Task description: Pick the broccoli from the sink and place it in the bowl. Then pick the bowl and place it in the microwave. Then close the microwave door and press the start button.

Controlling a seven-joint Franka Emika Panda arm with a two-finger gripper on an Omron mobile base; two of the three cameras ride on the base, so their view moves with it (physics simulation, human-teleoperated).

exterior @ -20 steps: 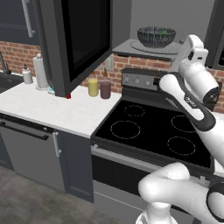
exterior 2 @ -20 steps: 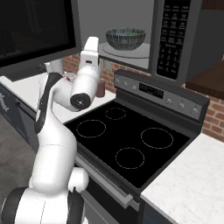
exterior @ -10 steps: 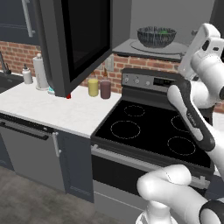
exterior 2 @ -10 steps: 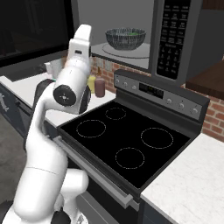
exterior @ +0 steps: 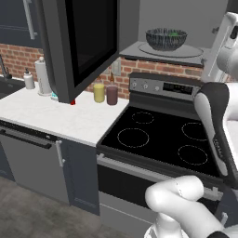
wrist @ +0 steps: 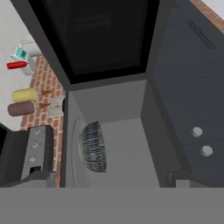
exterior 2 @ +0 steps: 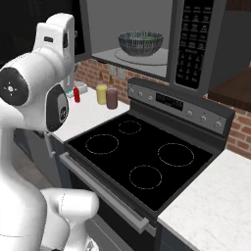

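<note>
**Bowl on the turntable, microwave door swung wide**

Nearest the base, the black stove (exterior: 162,139) shows a smooth glass top with four thin white burner rings and a grey control strip with small round knobs along its back. To its left runs a pale speckled stone counter (exterior: 51,116) over flat dark-grey cabinet fronts with slim bar handles. Against the red brick wall (exterior: 18,58) stand two squat cylinders side by side, a yellow jar (exterior: 99,92) and a maroon jar (exterior: 112,95), just beside the stove's left edge. Farther left on the counter sit a tall white paper towel roll and a smaller white bottle (exterior: 29,80).

Above the stove hangs the microwave (exterior 2: 196,46), a dark boxy shell with a matte grey interior and a button panel on its right face. The microwave door (exterior: 81,44), a dark frame around glossy black glass, stands swung out to the left. Inside, the bowl (exterior: 166,39) rests on the round glass turntable (exterior: 188,50); it is deep and round, dark with a fine light ribbing outside. A speck of bright green, the broccoli (exterior: 174,34), shows at its inner rim.

The gripper (wrist: 109,181) looks into the cavity from well back; its jaws stand wide apart, hold nothing and touch nothing.
</note>
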